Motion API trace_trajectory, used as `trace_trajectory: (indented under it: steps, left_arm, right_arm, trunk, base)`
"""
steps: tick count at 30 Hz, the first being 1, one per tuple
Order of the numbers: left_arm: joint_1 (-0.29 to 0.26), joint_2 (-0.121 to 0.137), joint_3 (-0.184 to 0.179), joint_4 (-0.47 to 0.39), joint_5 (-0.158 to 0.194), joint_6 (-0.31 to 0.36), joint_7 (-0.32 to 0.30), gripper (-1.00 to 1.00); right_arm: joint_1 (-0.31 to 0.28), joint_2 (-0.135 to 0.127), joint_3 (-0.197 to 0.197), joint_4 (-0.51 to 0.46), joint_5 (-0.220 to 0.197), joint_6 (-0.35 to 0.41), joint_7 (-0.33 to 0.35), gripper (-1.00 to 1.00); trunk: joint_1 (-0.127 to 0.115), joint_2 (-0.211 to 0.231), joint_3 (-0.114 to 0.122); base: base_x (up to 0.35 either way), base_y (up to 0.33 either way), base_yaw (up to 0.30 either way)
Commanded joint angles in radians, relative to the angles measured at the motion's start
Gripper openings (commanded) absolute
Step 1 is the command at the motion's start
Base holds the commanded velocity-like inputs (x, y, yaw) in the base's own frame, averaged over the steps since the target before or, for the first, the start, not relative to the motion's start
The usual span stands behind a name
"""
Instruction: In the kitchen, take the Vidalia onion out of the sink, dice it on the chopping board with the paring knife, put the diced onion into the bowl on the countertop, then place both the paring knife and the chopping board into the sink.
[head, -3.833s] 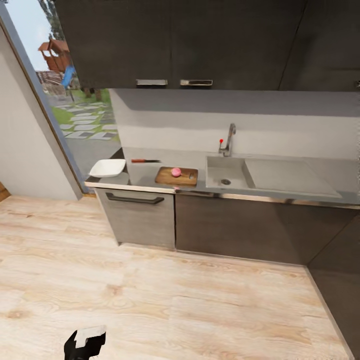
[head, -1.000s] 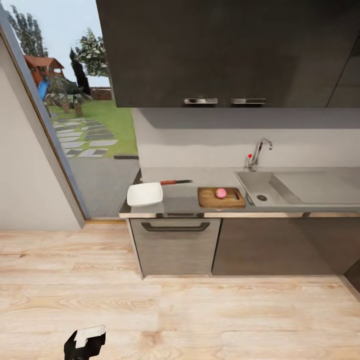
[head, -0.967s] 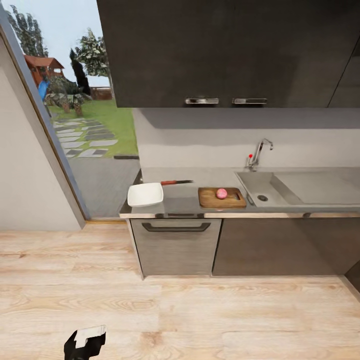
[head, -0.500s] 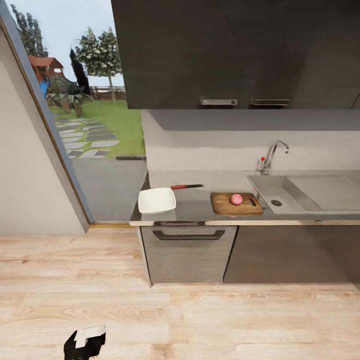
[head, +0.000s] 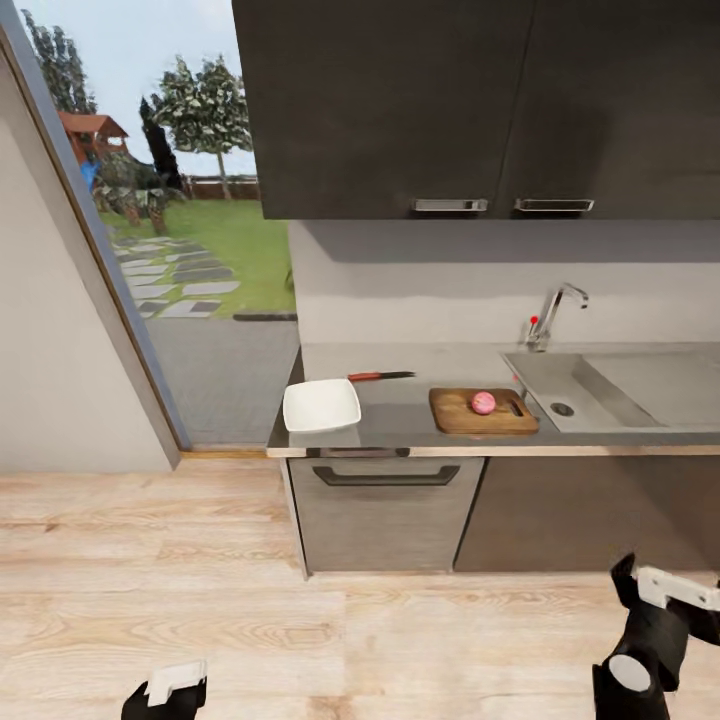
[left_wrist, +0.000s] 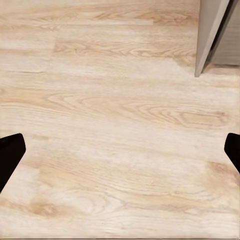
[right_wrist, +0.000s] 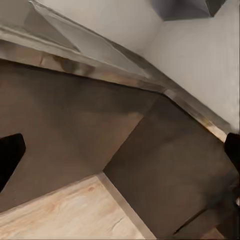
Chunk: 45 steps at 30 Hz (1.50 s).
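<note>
Pinkish and whole, the Vidalia onion (head: 483, 402) already sits on the chopping board (head: 460, 420), undiced, while my left gripper (left_wrist: 120, 150) and right gripper (right_wrist: 120, 155) hang wide open and empty.

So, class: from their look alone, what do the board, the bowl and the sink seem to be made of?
Board: probably wood, matt; it is brown with faint grain streaks. Bowl: likely glazed ceramic or plastic; it is plain white and smooth, and the render cannot settle which. Sink: seemingly brushed steel, though its flat grey, barely shiny surface could pass for stone composite.
</note>
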Motion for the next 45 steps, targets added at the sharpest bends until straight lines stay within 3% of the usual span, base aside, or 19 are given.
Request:
trace_trajectory:
  steps: [1, 3, 4, 7, 8, 9, 11, 12, 19, 20, 22, 23, 25, 27, 30, 34, 37, 40, 45]
  left_arm:
    - [-0.002, -0.001, -0.008, 0.004, 0.003, -0.001, 0.003, 1.00]
    - [-0.002, -0.001, -0.008, 0.004, 0.003, 0.002, 0.002, 1.00]
    - [-0.002, -0.001, -0.008, 0.004, 0.003, 0.003, 0.002, 1.00]
    - [-0.002, -0.002, -0.008, 0.004, 0.003, 0.005, 0.002, 1.00]
    - [-0.002, -0.004, -0.008, 0.004, 0.003, 0.005, 0.001, 1.00]
    - [-0.002, -0.004, -0.008, 0.004, 0.002, 0.005, 0.001, 1.00]
    - [-0.002, -0.005, -0.008, 0.004, 0.002, 0.006, 0.001, 1.00]
    - [-0.002, -0.005, -0.008, 0.004, 0.002, 0.006, 0.001, 1.00]
    - [-0.002, -0.005, -0.008, 0.004, 0.003, 0.006, 0.000, 1.00]
    - [-0.001, -0.005, -0.008, 0.004, 0.002, 0.006, 0.000, 1.00]
    - [-0.001, -0.005, -0.008, 0.004, 0.002, 0.006, 0.000, 1.00]
    - [-0.001, -0.005, -0.008, 0.004, 0.003, 0.006, 0.000, 1.00]
    - [-0.001, -0.005, -0.008, 0.004, 0.002, 0.006, -0.001, 1.00]
    - [-0.002, -0.004, -0.008, 0.004, 0.002, 0.006, -0.001, 1.00]
    - [-0.001, -0.002, -0.008, 0.004, 0.003, 0.006, 0.000, 1.00]
    - [-0.002, 0.000, -0.007, 0.003, 0.003, 0.008, 0.001, 1.00]
    - [-0.001, 0.006, -0.006, 0.003, 0.003, 0.008, 0.002, 1.00]
    - [-0.001, 0.008, -0.005, 0.002, 0.003, 0.009, 0.002, 1.00]
    - [-0.001, 0.022, -0.008, 0.003, 0.002, 0.009, 0.001, 1.00]
  right_arm:
    - [-0.002, 0.001, 0.057, -0.097, -0.057, 0.083, -0.003, 1.00]
    - [-0.003, 0.001, 0.159, -0.249, -0.156, 0.219, -0.005, 1.00]
    - [-0.003, 0.001, 0.181, -0.279, -0.170, 0.250, -0.005, 1.00]
    - [-0.005, -0.002, 0.296, -0.380, -0.212, 0.452, -0.005, 1.00]
    - [-0.030, -0.054, 0.388, -0.402, -0.222, 0.588, -0.005, 1.00]
    - [-0.068, -0.083, 0.449, -0.409, -0.228, 0.670, -0.004, 1.00]
    - [-0.129, -0.102, 0.490, -0.414, -0.233, 0.756, 0.001, 1.00]
    - [-0.147, -0.105, 0.496, -0.414, -0.234, 0.776, 0.004, 1.00]
    - [-0.485, -0.119, 0.520, -0.408, -0.238, 1.113, 0.187, 1.00]
    - [-0.515, -0.119, 0.520, -0.404, -0.238, 1.129, 0.200, 1.00]
    - [-0.669, -0.119, 0.521, -0.351, -0.239, 1.171, 0.237, 1.00]
    - [-0.699, -0.120, 0.521, -0.332, -0.239, 1.176, 0.240, 1.00]
    - [-0.815, -0.120, 0.521, -0.218, -0.239, 1.186, 0.249, 1.00]
    - [-0.933, -0.122, 0.520, -0.022, -0.239, 1.189, 0.252, 1.00]
    - [-1.042, -0.134, 0.518, 0.188, -0.239, 1.189, 0.255, 1.00]
    - [-1.091, -0.141, 0.517, 0.283, -0.248, 1.189, 0.259, 1.00]
    - [-1.104, -0.144, 0.517, 0.308, -0.299, 1.191, 0.306, 1.00]
    - [-1.107, -0.145, 0.519, 0.315, -0.318, 1.192, 0.332, 1.00]
    - [-1.079, -0.174, 0.491, 0.294, -0.341, 1.164, 0.303, 1.00]
  trunk:
    - [0.001, -0.002, -0.002]
    - [0.001, -0.002, -0.002]
    - [0.001, -0.002, -0.002]
    - [0.001, -0.002, -0.002]
    - [0.001, -0.002, -0.002]
    - [0.001, -0.002, -0.002]
    - [0.001, -0.002, -0.002]
    - [0.001, -0.002, -0.002]
    - [0.001, -0.002, -0.002]
    - [0.001, -0.002, -0.002]
    - [0.001, -0.002, -0.002]
    - [0.001, -0.002, -0.002]
    - [0.001, -0.002, -0.002]
    - [0.001, -0.002, -0.002]
    - [0.001, -0.002, -0.002]
    - [0.001, -0.002, -0.002]
    - [0.001, -0.002, -0.002]
    - [0.001, -0.002, -0.002]
    - [0.001, -0.002, -0.002]
  base:
    - [0.000, 0.000, 0.000]
    - [0.000, 0.000, 0.000]
    - [0.000, 0.000, 0.000]
    - [0.000, 0.000, 0.000]
    - [0.000, 0.000, 0.000]
    - [0.000, 0.000, 0.000]
    - [0.000, 0.000, 0.000]
    - [0.000, 0.000, 0.000]
    - [0.000, 0.000, 0.000]
    - [0.000, 0.000, 0.000]
    - [0.000, 0.000, 0.000]
    - [0.000, 0.000, 0.000]
    - [0.048, 0.030, 0.000]
    - [0.134, 0.094, 0.000]
    - [0.196, 0.150, 0.000]
    - [0.231, 0.184, 0.000]
    - [0.240, 0.193, 0.000]
    - [0.243, 0.195, 0.000]
    - [0.000, 0.000, 0.000]
